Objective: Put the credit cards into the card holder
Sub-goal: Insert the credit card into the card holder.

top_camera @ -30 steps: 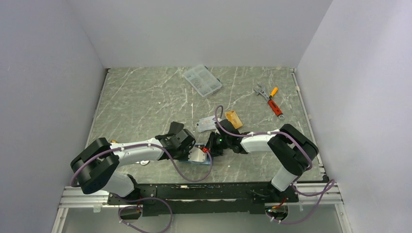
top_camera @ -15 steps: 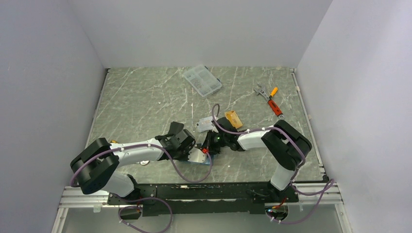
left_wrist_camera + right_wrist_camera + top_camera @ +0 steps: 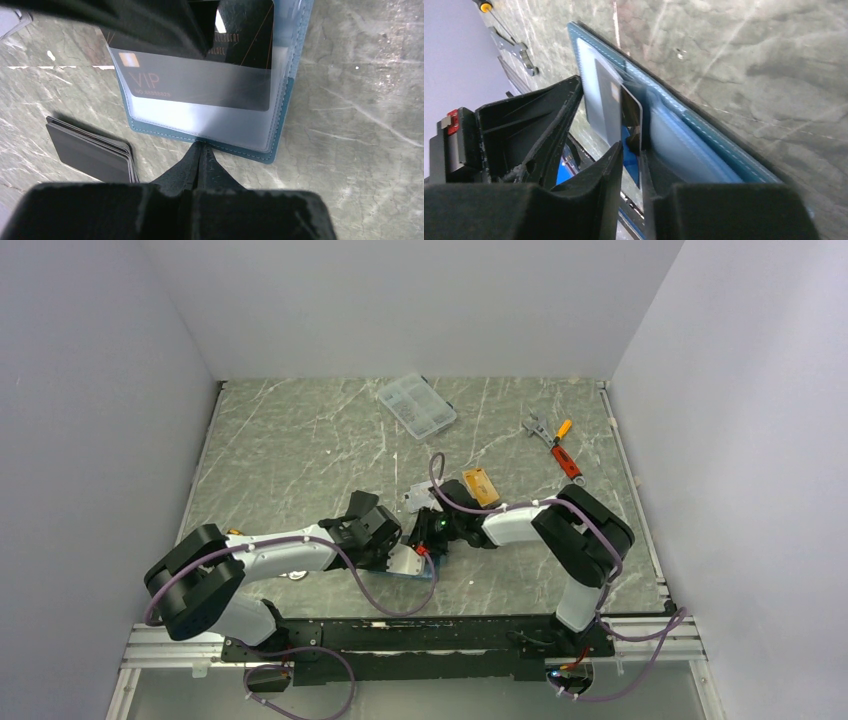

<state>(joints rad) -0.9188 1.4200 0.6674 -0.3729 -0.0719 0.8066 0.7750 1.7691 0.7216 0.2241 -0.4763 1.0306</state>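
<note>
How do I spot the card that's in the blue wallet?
Look at the near middle of the grey marble table for the teal card holder lying open. The card is half inside its clear pocket: black with "VIP" printed on it, unlike the plain dark stack lying beside.

A dark grey-green marbled tabletop (image 3: 300, 440) with thin white veins is lying flat in the middle of the room, and a narrow pale metal rim (image 3: 623, 455) is running along its right side. A plain pale lavender-grey back wall (image 3: 410, 300), a left wall (image 3: 90, 440) and a right wall (image 3: 740, 440) of the same colour are closing it in. Soft, even light is falling from above, and a silver aluminium rail (image 3: 170, 645) is running along the near edge.
</note>
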